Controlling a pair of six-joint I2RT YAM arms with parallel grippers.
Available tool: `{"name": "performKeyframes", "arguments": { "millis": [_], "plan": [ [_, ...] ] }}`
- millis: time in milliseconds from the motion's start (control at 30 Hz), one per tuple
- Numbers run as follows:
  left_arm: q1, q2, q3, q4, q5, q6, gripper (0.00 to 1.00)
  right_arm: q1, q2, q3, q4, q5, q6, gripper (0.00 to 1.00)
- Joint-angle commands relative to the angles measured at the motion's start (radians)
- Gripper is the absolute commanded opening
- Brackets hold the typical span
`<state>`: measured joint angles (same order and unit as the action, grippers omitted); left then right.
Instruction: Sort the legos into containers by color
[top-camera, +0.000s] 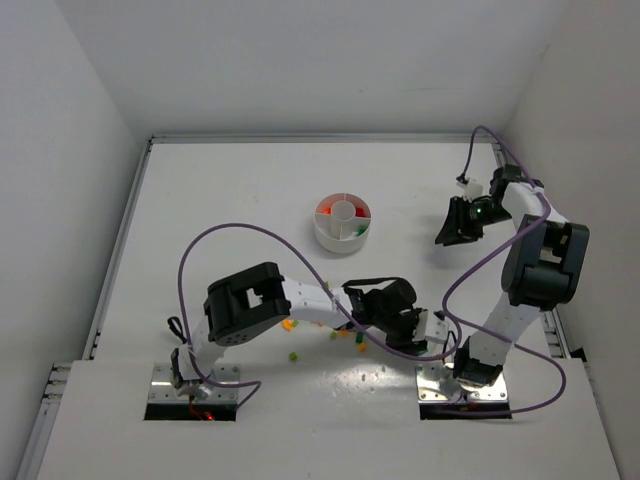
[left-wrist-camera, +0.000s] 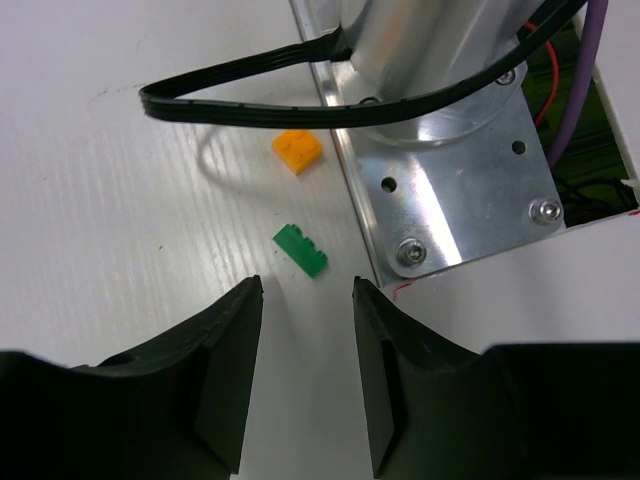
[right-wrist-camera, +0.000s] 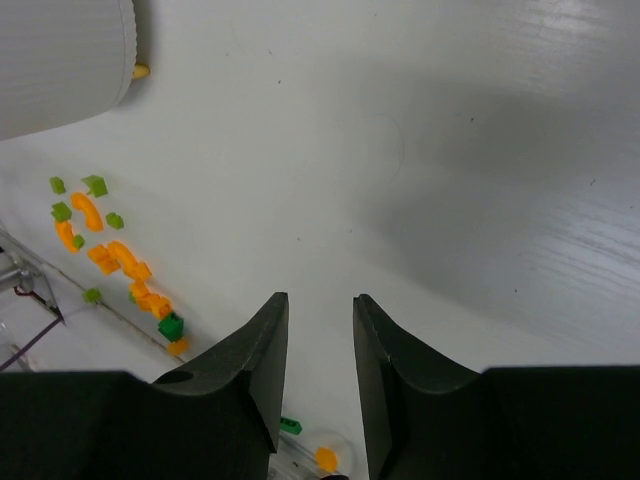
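Observation:
The white divided dish (top-camera: 342, 238) stands mid-table, with red bricks in its left wedge and green in a right one. Loose orange and green legos (top-camera: 345, 335) lie near the front, under my left arm. My left gripper (top-camera: 420, 325) is low by the right arm's base, open and empty. In the left wrist view its jaws (left-wrist-camera: 307, 295) stand apart just short of a green brick (left-wrist-camera: 301, 250), with an orange brick (left-wrist-camera: 297, 151) beyond. My right gripper (top-camera: 445, 236) hovers right of the dish, open and empty (right-wrist-camera: 318, 310). The right wrist view shows the dish's wall (right-wrist-camera: 60, 60) and scattered bricks (right-wrist-camera: 110, 250).
The right arm's metal base plate (left-wrist-camera: 460, 200) and a black cable (left-wrist-camera: 300, 100) lie close by the green and orange bricks. Purple cables (top-camera: 230, 235) loop over the table. White walls enclose the table on three sides.

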<state>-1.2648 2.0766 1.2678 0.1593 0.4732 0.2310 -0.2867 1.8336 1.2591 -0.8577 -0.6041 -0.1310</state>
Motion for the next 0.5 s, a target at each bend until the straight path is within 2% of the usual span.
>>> {"name": "performKeyframes", "arguments": {
  "millis": [0, 133, 467],
  "plan": [
    [-0.033, 0.022, 0.03, 0.051, 0.031, -0.018, 0.47, -0.005, -0.053, -0.007, 0.017, -0.02, -0.012, 0.33],
    [-0.051, 0.042, 0.039, 0.06, 0.031, -0.027, 0.5, -0.005, -0.063, -0.007, 0.017, -0.011, -0.012, 0.33],
    [-0.051, 0.122, 0.096, 0.069, -0.087, -0.098, 0.5, -0.014, -0.073, 0.002, 0.008, -0.011, -0.012, 0.33]
  ]
}}
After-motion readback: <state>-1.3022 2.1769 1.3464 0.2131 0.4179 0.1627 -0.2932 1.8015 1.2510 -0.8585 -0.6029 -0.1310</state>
